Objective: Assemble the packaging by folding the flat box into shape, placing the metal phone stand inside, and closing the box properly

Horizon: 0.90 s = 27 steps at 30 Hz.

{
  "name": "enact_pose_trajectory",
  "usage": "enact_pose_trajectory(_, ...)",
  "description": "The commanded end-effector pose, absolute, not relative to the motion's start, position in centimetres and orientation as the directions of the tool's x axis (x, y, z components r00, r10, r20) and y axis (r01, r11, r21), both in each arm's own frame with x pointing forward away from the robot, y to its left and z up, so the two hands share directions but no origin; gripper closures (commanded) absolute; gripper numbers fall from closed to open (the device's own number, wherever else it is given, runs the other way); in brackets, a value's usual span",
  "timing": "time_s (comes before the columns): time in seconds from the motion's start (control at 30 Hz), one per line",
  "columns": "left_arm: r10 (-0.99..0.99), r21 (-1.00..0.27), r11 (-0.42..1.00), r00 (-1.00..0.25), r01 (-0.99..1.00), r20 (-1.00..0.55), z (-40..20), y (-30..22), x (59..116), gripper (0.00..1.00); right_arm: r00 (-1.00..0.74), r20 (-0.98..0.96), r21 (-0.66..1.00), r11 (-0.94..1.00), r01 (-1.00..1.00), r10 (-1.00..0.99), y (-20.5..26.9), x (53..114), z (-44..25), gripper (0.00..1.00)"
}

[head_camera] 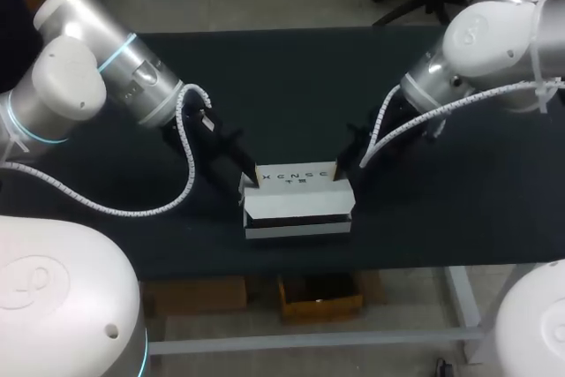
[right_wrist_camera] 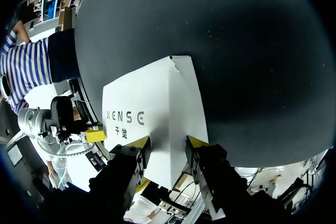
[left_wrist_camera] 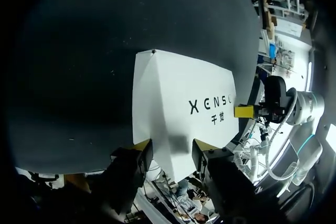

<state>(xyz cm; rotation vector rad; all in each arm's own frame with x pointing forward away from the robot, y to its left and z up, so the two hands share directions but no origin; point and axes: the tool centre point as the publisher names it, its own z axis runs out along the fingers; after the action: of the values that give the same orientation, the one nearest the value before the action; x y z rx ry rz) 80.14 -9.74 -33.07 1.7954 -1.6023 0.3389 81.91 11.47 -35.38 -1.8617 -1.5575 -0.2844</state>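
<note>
The white box (head_camera: 296, 205), with dark print on its upper face, stands near the table's front edge with a dark gap along its front. My left gripper (head_camera: 252, 178) is at its upper left corner and my right gripper (head_camera: 340, 174) at its upper right corner. In the left wrist view the box (left_wrist_camera: 178, 108) has one end between the fingers of the left gripper (left_wrist_camera: 172, 148), both yellow tips against it. In the right wrist view the right gripper (right_wrist_camera: 167, 142) likewise clasps the other end of the box (right_wrist_camera: 152, 114). No phone stand is visible.
The dark table cloth (head_camera: 282, 86) stretches out behind the box. The table's front edge (head_camera: 291, 262) runs just in front of the box. Each wrist view shows the other arm's yellow fingertip at the box's far corner.
</note>
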Motion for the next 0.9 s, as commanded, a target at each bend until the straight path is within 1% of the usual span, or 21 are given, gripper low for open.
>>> enact_pose_trajectory(0.03, -0.775, 0.354, 0.028, 0.203, -0.935, 0.598, -33.91, -11.08, 81.52, 0.51, 0.26, 0.561, -0.368, -0.045, 0.929, 0.786, 11.6, 82.2, -35.07, 0.59)
enact_pose_trajectory(0.47, -0.775, 0.371, 0.039, 0.206, -0.928, 0.597, -34.45, -11.5, 82.02, 0.5, 0.268, 0.559, -0.381, -0.044, 0.924, 0.784, 11.61, 82.28, -35.27, 0.59)
enact_pose_trajectory(0.57, -0.776, 0.362, 0.038, 0.201, -0.931, 0.597, -34.53, -11.48, 82.08, 0.48, 0.268, 0.564, -0.381, -0.041, 0.923, 0.781, 11.57, 82.28, -35.36, 0.59)
enact_pose_trajectory(0.7, -0.778, 0.355, 0.034, 0.198, -0.934, 0.596, -34.76, -11.37, 82.23, 0.49, 0.266, 0.568, -0.383, -0.036, 0.923, 0.779, 11.61, 82.32, -35.47, 0.59)
enact_pose_trajectory(0.9, -0.778, 0.34, 0.029, 0.192, -0.94, 0.598, -34.81, -11.29, 82.35, 0.47, 0.262, 0.571, -0.382, -0.031, 0.924, 0.778, 11.76, 82.48, -35.42, 0.6)
